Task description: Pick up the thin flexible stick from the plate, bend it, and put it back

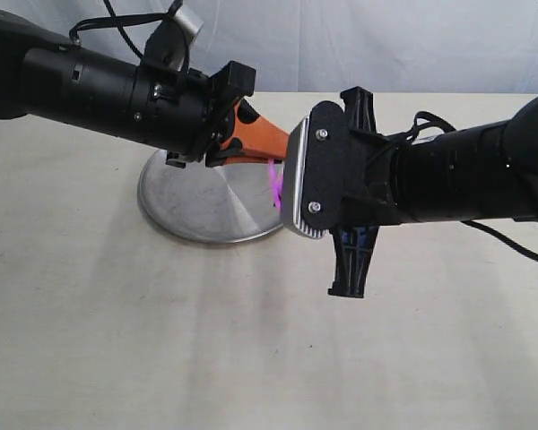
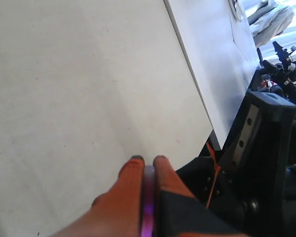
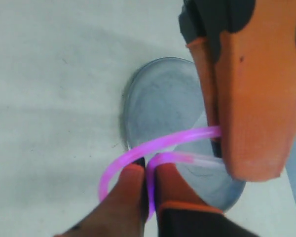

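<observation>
Two arms meet above the right side of a round, shallow brushed stainless-steel plate [image 1: 193, 208], which sits on a pale cream table [image 1: 117, 340]. The black left arm [image 1: 90, 85] reaches in from the left of the exterior view. In the left wrist view, the left arm's orange fingers [image 2: 130, 190] are pressed together with a sliver of pink in the seam between them. They are pinching the very thin bright pink plastic stick [image 3: 160, 142].

The stick is off the plate and held between the two grips, and the right wrist view shows the plate lying beneath it. Two stretches run between the grips. One is a long rounded arc that bulges out to the side. The other is shorter and straighter, and it pales to whitish near the left fingers. How the strand runs behind the right fingers cannot be made out. In the exterior view only a short pink glint shows, just beside the plate's right rim.

Further right, the right arm's orange fingers [image 3: 130, 197] are also closed tight, with the pink strand nipped between them. The exterior view hides them behind the grey-and-black camera mount [image 1: 316, 170] on the right wrist.

As for progress, the pick-up looks done and the bend is well formed, since the stick is curled into a loop rather than lying straight. What seems left is to lower the stick to the plate and open both sets of fingers so that it rests inside the rim.
</observation>
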Controlling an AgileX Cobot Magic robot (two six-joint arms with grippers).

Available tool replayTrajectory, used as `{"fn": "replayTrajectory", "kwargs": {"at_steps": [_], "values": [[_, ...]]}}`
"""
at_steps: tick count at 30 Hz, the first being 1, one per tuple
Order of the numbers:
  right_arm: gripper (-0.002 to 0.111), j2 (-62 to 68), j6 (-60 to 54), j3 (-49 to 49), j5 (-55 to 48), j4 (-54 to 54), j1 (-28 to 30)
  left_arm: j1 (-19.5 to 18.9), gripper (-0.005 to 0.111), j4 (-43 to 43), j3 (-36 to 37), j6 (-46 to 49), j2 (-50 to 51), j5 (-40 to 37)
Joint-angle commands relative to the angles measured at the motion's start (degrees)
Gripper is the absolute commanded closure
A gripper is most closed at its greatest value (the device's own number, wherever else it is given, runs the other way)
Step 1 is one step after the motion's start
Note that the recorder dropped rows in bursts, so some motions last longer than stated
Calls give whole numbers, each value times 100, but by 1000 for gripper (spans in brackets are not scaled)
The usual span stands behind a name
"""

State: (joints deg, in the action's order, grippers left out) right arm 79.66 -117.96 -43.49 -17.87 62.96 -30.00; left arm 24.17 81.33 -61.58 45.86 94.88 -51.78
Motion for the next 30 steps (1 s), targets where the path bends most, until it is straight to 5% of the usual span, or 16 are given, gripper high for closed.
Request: {"fn": "replayTrajectory", "kwargs": {"at_steps": [1,30], "values": [[109,-9,-273,32,-537,-441,-142,7,106,730,-61,-43,-19,388],[109,-9,-273,32,454,-2761,-946,7,106,730,-61,-68,-19,361]]}}
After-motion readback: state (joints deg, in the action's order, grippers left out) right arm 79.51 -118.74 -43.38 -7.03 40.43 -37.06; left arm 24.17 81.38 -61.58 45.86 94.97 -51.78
